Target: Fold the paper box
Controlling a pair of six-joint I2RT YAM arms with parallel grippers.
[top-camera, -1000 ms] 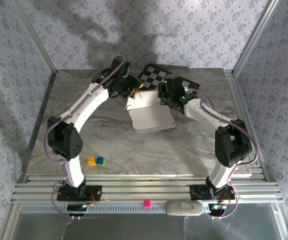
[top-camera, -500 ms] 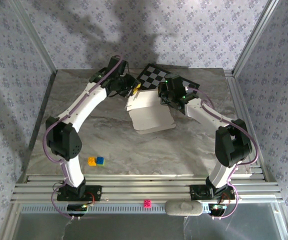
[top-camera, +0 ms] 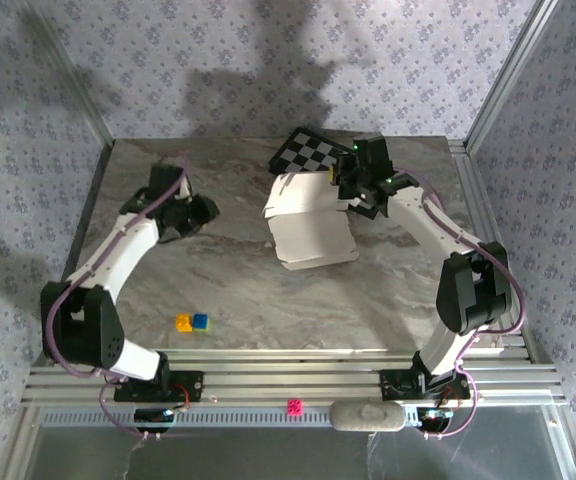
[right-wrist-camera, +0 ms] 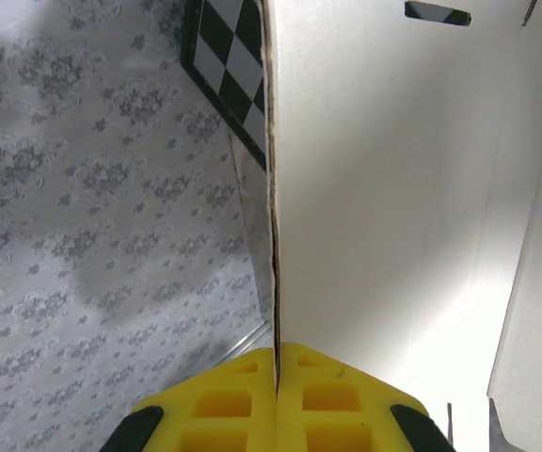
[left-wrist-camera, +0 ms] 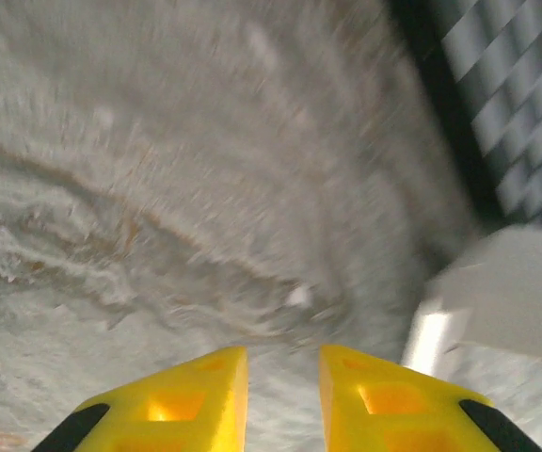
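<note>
White thin cardboard forms the paper box [top-camera: 313,235], partly folded on the grey marbled tabletop [top-camera: 228,275]. Its flat base lies just on the arm-base side of the right claw [right-wrist-camera: 277,375], and one panel is raised at the far edge.

Right claw: the yellow jaws are pressed fully together on the thin edge of that raised panel, which runs straight ahead from the jaw tips. The checkered board [top-camera: 313,152] lies just beyond this claw and to its left, close behind the box.

Left claw [left-wrist-camera: 283,377]: it hovers over bare tabletop, well apart from the box. The jaws stand a narrow gap apart with nothing between them. This wrist view is motion-blurred, but a white box corner and the board appear ahead and to the claw's right.

A yellow cube [top-camera: 183,322] and a blue cube [top-camera: 200,321] touch each other on the tabletop, well back from the left claw toward the arm bases.
</note>
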